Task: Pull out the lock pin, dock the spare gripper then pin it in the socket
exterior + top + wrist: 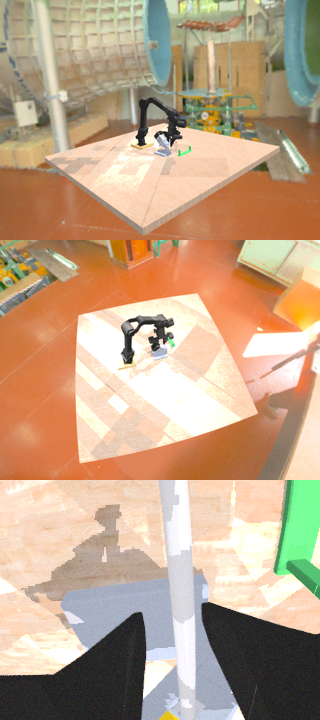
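The blue-grey mount (160, 353) (160, 154) (120, 615) stands on the table. A black block (155, 346) (157, 134), which looks like the spare gripper, sits tilted at the mount's top; how deep its spigot sits is hidden. The pale lock pin (181, 590) runs from the top edge of the wrist view down to the mount's socket area; how far it passes through is not clear. My gripper (161, 341) (171, 145) (172, 616) is partly open above the mount. Its fingers stand either side of the pin, with a gap to each side in the wrist view.
A green cradle (171, 342) (185, 152) (300, 525) with two upright posts stands close beside the mount, holding nothing visible. The arm's yellowish base plate (131, 365) (141, 146) is on the mount's other side. A small red spot shows beside my fingers in the exterior view.
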Controlling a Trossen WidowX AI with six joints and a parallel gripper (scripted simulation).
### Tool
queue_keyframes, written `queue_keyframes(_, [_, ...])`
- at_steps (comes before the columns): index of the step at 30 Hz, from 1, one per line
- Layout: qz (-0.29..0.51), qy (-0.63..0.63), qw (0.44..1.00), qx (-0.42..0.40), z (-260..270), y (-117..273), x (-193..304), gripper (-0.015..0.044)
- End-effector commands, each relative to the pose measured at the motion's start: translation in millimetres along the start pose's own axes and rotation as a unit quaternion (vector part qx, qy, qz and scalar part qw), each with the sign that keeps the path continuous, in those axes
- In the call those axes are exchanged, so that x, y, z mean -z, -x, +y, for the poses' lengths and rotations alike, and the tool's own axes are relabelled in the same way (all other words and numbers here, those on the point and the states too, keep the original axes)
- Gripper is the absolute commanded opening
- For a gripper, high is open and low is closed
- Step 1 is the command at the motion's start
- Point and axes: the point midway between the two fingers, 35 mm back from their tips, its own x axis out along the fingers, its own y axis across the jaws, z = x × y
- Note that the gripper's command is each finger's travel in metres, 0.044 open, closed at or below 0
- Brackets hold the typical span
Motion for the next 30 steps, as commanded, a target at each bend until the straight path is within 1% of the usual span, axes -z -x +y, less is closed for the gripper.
queue_keyframes(1, [0.0, 0.0, 1.0, 0.0, -0.1, 0.1, -0.1, 0.02])
queue_keyframes(6, [0.0, 0.0, 1.0, 0.0, 0.1, 3.9, -1.8, 0.02])
queue_keyframes(30, [0.006, 0.006, 1.0, -0.006, 5.0, 51.6, -21.8, 0.02])
